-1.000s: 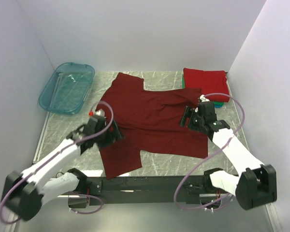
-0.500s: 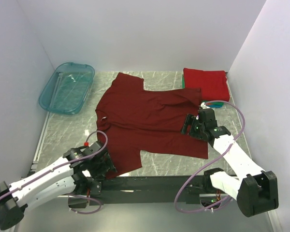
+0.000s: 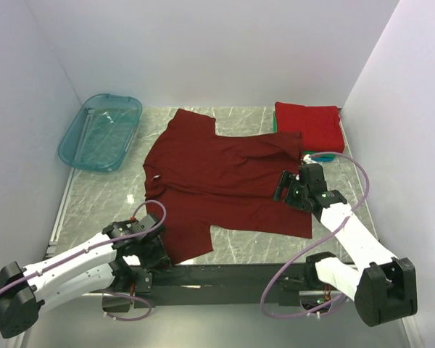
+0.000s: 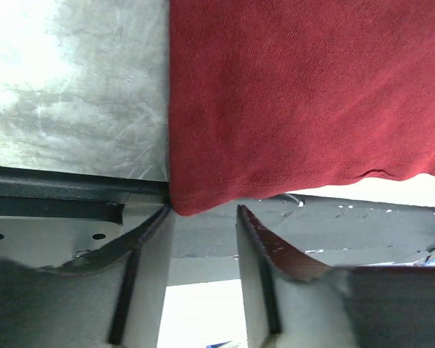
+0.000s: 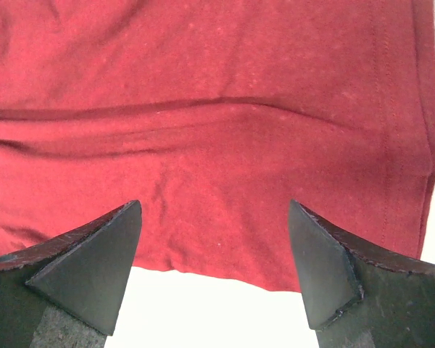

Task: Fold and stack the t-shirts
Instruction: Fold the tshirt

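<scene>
Left gripper (image 4: 203, 210), low at the table's near edge, has its jaws partly apart with nothing between them; the corner of the near sleeve of the dark maroon t-shirt (image 3: 217, 174) lies just at one fingertip. Right gripper (image 5: 214, 205) hangs wide open and empty over the same shirt's hem.

The maroon shirt lies spread flat and unfolded across the middle of the marble-patterned table (image 3: 101, 196), collar to the left, hem to the right. At the far right corner a folded bright red t-shirt (image 3: 308, 125) tops a stack with green and blue edges showing beneath. By that showing several shirts are done, and this one has every fold and its stacking left.

The left arm lies stretched nearly flat along the near rail; the right arm reaches forward with its wrist tipped down. A translucent teal tub (image 3: 101, 130) sits far left.
</scene>
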`<state>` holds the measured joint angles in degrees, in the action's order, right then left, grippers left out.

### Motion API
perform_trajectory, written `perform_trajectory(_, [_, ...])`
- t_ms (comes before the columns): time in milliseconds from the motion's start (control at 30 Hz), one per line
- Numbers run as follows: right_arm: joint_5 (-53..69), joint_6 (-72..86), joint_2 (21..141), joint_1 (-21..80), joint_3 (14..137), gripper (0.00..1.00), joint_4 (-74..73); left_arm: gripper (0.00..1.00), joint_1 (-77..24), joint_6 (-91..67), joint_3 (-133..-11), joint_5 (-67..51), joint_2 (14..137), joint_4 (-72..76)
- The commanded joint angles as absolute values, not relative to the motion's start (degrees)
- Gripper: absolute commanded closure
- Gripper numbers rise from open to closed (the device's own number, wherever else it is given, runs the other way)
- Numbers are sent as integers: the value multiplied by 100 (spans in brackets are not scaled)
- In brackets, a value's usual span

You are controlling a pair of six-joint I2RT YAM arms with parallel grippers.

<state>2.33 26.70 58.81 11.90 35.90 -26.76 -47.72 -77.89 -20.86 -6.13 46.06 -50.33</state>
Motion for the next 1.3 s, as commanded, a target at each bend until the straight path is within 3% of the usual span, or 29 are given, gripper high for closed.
perform_trajectory(0, [35,2865,5503,1107,3463,12,-2724,58,-4790,-7928,-1916,-326,4685,-4140])
perform_trajectory(133, [-184,3075,5160,994,3358,12,-3101,75,-4790,-7989,-1898,-98,4676,-4140])
perform_trajectory(167, [-98,3154,5011,932,3349,4,-3181,78,-4790,-7981,-1898,-44,4667,-4070])
perform_trajectory(333, [501,3515,4448,221,3138,0,-3541,100,-4790,-7980,-1995,184,4720,-3692])
perform_trajectory(767, [360,4288,3903,61,3235,0,-4772,100,-4790,-7656,-2347,756,4123,-4245])
perform_trajectory(1000, [-377,4974,3648,26,2989,1,-5238,99,-4790,-7366,-2355,624,4008,-4069])
perform_trajectory(1267, [-61,5774,3506,35,2216,8,-4983,100,-4790,-7304,-2364,650,3973,-3902])
